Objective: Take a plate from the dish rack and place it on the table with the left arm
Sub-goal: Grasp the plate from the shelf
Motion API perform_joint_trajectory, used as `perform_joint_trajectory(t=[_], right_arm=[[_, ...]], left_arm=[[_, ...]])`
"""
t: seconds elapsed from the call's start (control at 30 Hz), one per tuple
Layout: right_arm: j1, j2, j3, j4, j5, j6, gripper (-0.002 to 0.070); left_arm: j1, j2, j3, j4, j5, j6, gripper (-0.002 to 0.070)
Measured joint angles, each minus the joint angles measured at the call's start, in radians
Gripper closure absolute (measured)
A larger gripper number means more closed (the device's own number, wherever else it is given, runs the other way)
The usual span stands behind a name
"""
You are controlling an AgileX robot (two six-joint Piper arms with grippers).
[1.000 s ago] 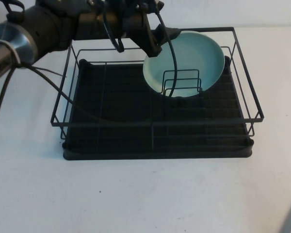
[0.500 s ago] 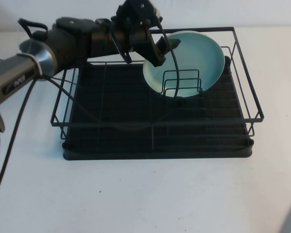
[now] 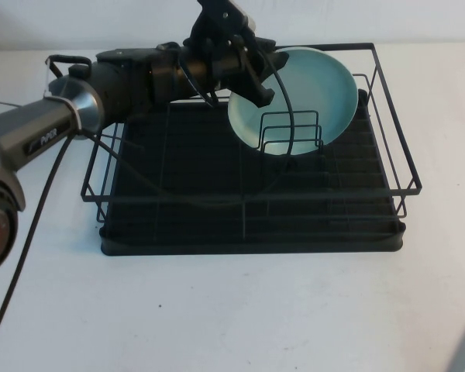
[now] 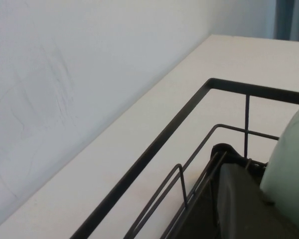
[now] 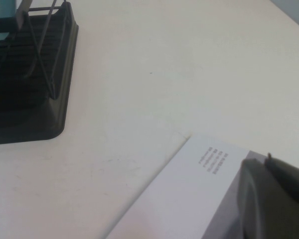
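Occupying the far and middle table (image 3: 232,310), the dish rack (image 3: 248,225) holds the plate (image 3: 302,97) in its far right part, leaning in the small wire holder (image 3: 291,132). Across the rack's far left edge reaches the left arm (image 3: 124,77); the left gripper (image 3: 256,74) is at the plate's left rim, fingers closing. The right gripper is out of view.
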Motion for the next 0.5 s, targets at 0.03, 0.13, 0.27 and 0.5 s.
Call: perform_joint_trajectory(t=[0.03, 0.13, 0.27, 0.5], right_arm=[[0.000, 0.000, 0.000, 0.000, 0.000, 0.000, 0.0696], [0.000, 0.000, 0.000, 0.000, 0.000, 0.000, 0.0696], [0.000, 0.000, 0.000, 0.000, 0.000, 0.000, 0.0696], [0.000, 0.000, 0.000, 0.000, 0.000, 0.000, 0.0696]], left_arm=[[0.000, 0.002, 0.000, 0.000, 0.002, 0.006, 0.0529], [0.000, 0.000, 0.000, 0.005, -0.003, 0.032, 0.0596], [0.000, -0.001, 0.000, 0.014, 0.007, 0.065, 0.0605], [0.000, -0.100, 0.000, 0.011, 0.021, 0.177, 0.0629]])
